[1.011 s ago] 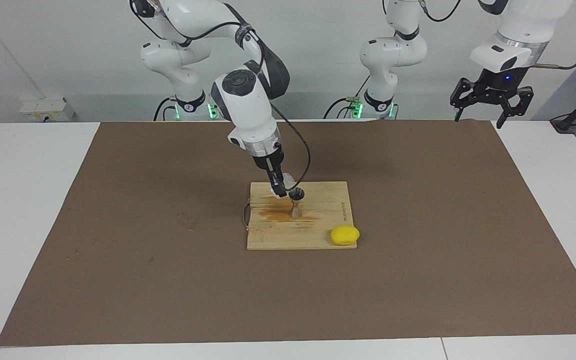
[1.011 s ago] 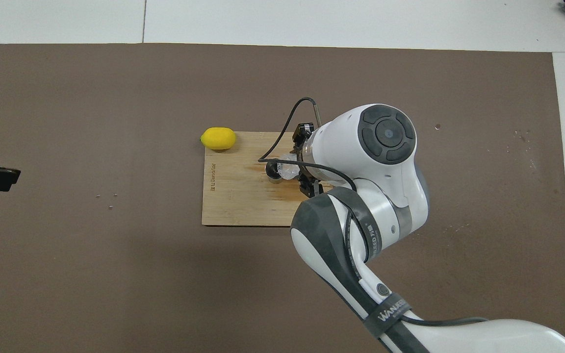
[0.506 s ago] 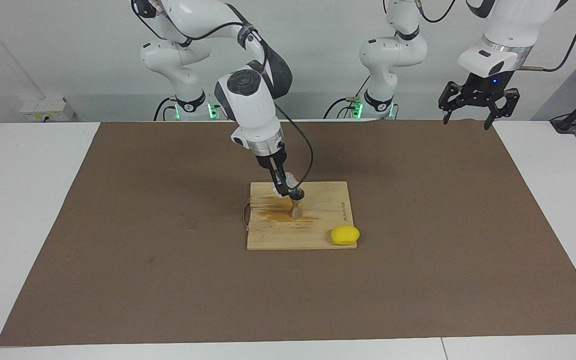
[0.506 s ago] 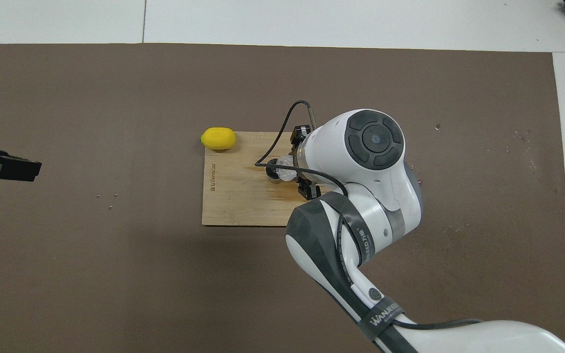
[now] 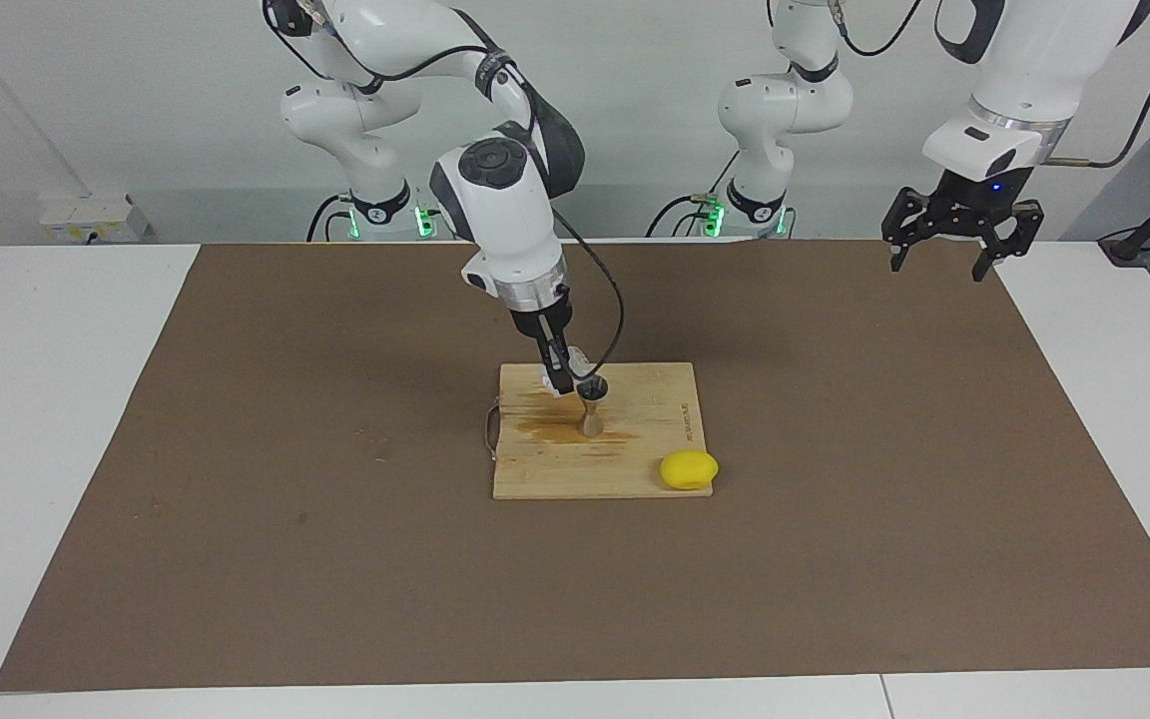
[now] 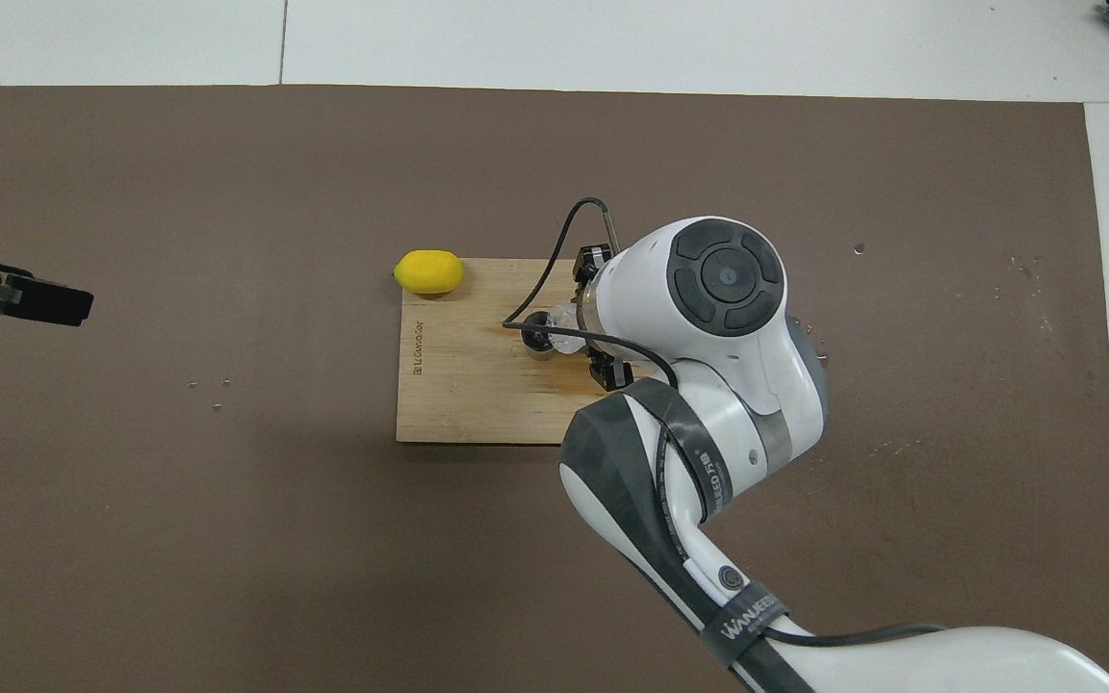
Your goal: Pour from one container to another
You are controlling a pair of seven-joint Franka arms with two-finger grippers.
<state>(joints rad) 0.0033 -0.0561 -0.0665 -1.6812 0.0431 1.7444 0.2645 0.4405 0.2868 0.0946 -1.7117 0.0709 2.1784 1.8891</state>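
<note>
The clear plastic cup hangs tilted over the mouth of the metal jigger. My right gripper is shut on the cup, just above the jigger's rim. The jigger stands upright on the wooden board. Whether anything flows from the cup cannot be seen. My left gripper hangs open and empty, high over the brown mat's corner at the left arm's end, and is still moving slowly.
A yellow lemon lies at the board's corner farther from the robots, toward the left arm's end. A brown stain marks the board beside the jigger's foot. The brown mat covers the table.
The right wrist has shifted slightly, but the tilted cup has stayed over the jigger. The left gripper has swung a little toward the table's middle and dipped, still open.
</note>
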